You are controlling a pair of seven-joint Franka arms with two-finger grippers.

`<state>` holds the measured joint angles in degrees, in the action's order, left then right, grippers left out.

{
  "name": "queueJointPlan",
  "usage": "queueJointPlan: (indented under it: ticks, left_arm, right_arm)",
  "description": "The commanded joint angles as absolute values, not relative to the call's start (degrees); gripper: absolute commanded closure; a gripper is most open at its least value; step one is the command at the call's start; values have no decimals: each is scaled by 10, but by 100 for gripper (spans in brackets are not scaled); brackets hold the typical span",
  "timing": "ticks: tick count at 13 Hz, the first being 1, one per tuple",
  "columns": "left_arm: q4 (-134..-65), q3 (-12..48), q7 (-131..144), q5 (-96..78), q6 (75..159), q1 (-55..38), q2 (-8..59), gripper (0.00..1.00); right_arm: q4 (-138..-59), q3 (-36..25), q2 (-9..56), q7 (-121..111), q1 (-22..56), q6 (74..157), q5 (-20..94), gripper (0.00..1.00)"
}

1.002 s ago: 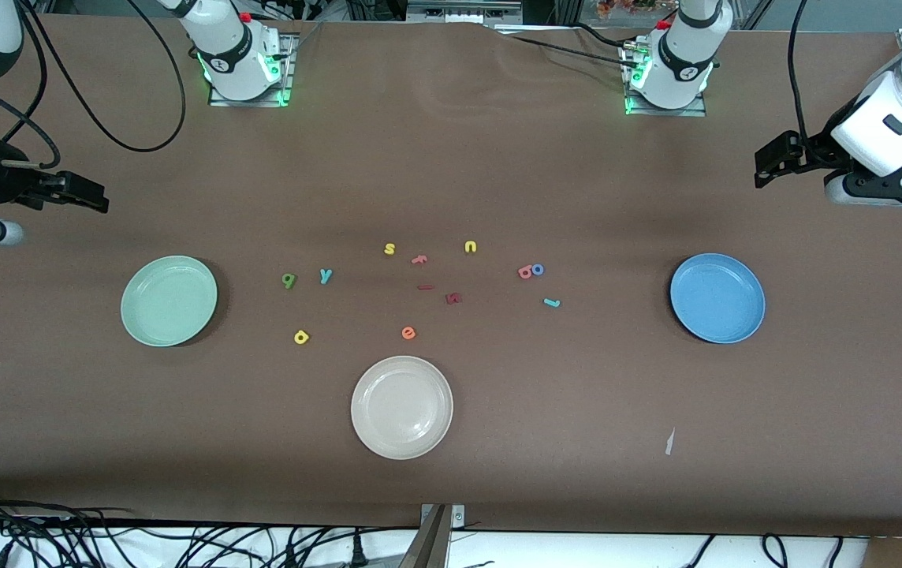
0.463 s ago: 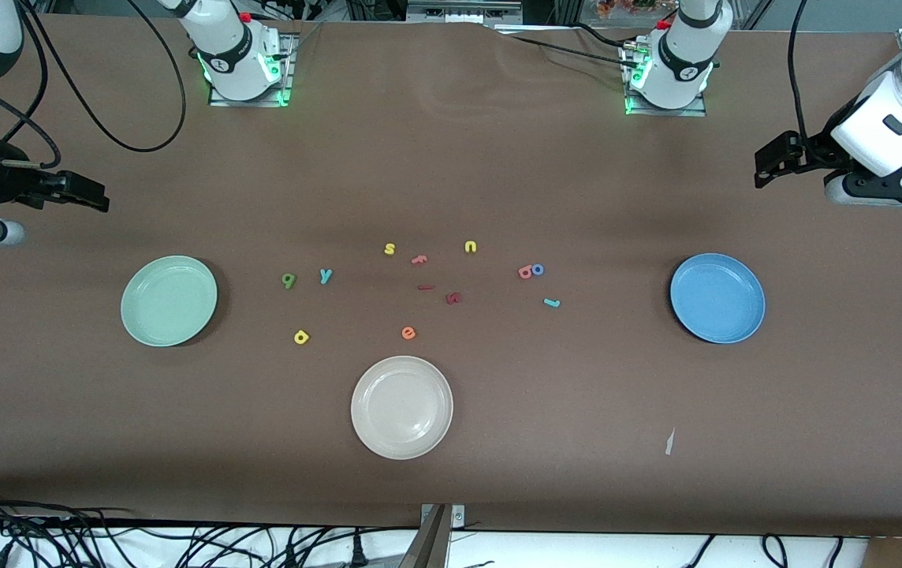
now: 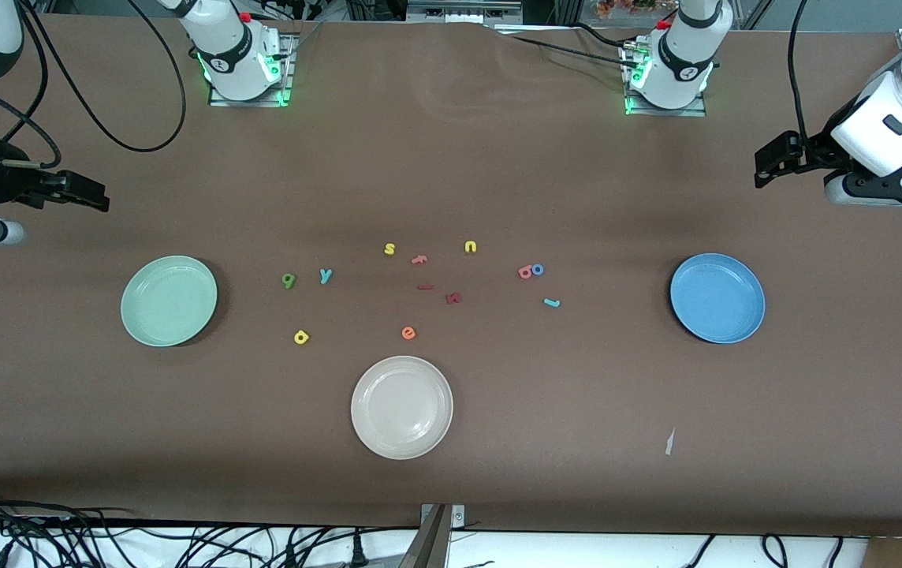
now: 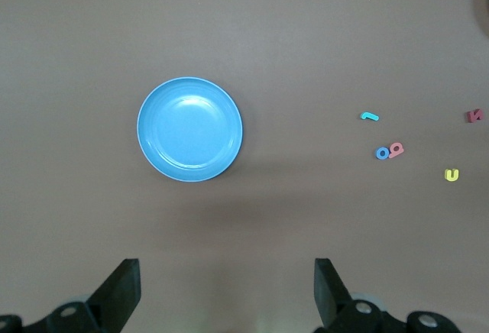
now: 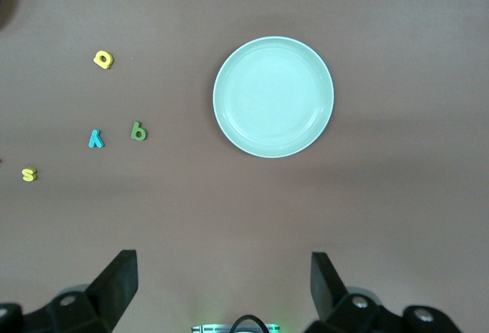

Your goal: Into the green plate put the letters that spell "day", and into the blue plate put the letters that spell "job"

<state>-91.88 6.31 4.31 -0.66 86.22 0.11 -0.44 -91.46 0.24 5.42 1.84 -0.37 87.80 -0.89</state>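
Nothing is sorted yet, so I judge that I am at the very first step: choosing a letter and reaching for it. Both my grippers are released and hold nothing. My left gripper (image 4: 225,295) waits high over the tabletop (image 3: 498,173) near the blue plate (image 3: 717,297), toward the left arm's end. My right gripper (image 5: 223,291) hangs near the green plate (image 3: 169,300), toward the right arm's end.

I take the cream-white plate (image 3: 401,407) as my landmark; it lies nearest to the front camera and both other plates lie farther from it. All three plates are empty.

The letters for "day" lie farther from the camera than the cream-white plate, on its green-plate side: the yellow looped letter (image 3: 301,338) closest to it, then the dark green looped letter (image 3: 288,280) and the teal "y" (image 3: 326,274) just beside each other. The letters for "job" lie on its blue-plate side: the teal "j" (image 3: 552,302) alone, and the pink-red "b" (image 3: 525,272) touching the blue "o" (image 3: 538,269).

Between these groups lie the yellow "s" (image 3: 389,248), the yellow "u" (image 3: 471,247), the orange "e" (image 3: 408,333) and some darker red pieces (image 3: 453,297), which I must leave.

For the next move, I think each gripper should come down over a letter on its own side. These pieces are tiny and flat, so the fingers must close low and exactly. The "b" and "o" touch, so taking one may push the other.
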Motion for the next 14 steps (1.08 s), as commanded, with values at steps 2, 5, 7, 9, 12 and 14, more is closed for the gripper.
queueJointPlan:
  ticks: [2,5,7,9,12,14]
  left_arm:
    - [-924,66,39,6,857,4,-12,0]
    - [-924,66,39,6,857,4,-12,0]
    - [-924,66,39,6,857,4,-12,0]
    - [-924,66,39,6,857,4,-12,0]
    - [-924,66,40,6,857,4,-12,0]
    - [-924,66,40,6,857,4,-12,0]
  right_arm:
    - [-918,1,51,10,-4,873,-2,0]
    - [-919,1,51,8,-4,873,-3,0]
    - [-919,1,51,9,-4,868,0,0]
    - [-919,1,51,11,-4,867,0,0]
    - [-924,1,53,11,-1,862,-1,0]
    - [-924,1,54,13,-2,865,-1,0]
